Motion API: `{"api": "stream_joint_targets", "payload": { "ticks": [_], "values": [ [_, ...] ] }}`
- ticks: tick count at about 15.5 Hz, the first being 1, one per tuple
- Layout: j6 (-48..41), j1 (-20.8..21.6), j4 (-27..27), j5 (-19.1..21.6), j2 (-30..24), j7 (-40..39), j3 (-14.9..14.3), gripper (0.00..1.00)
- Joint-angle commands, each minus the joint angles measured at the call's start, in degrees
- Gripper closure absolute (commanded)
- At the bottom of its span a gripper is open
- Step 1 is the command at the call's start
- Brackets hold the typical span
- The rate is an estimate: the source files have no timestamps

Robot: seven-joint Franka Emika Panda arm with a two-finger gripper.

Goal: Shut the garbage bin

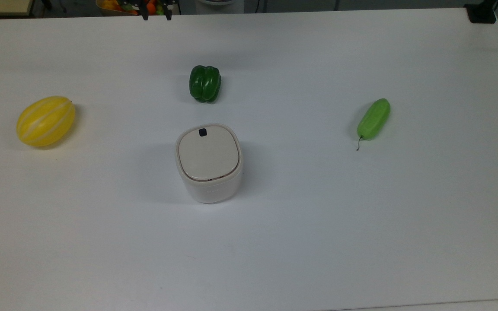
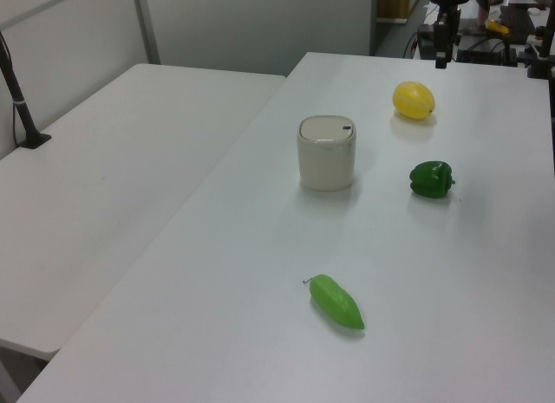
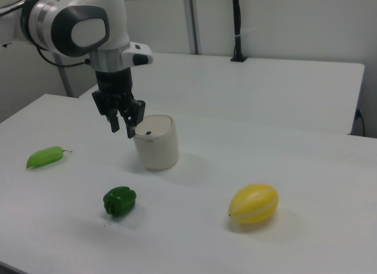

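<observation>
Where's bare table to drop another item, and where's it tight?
Free: the top view's whole lower half below the garbage bin, plus the stretch between the bin and the cucumber. Tightest: the gap between the bin and the green pepper. The yellow melon sits alone at the top view's left.
</observation>
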Motion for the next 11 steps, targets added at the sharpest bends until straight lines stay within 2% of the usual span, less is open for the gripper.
{"api": "stream_joint_targets", "payload": {
  "ticks": [1, 6, 11],
  "values": [
    [-1.8, -1.0, -1.5, -1.0, -1.4, 2.7, 1.0, 0.0],
    [-2.3, -1.0, -0.5, -3.8, -1.3, 3.0, 0.9, 0.0],
    [-2.2, -1.0, -0.4, -4.2, -1.2, 5.9, 0.9, 0.0]
  ]
}}
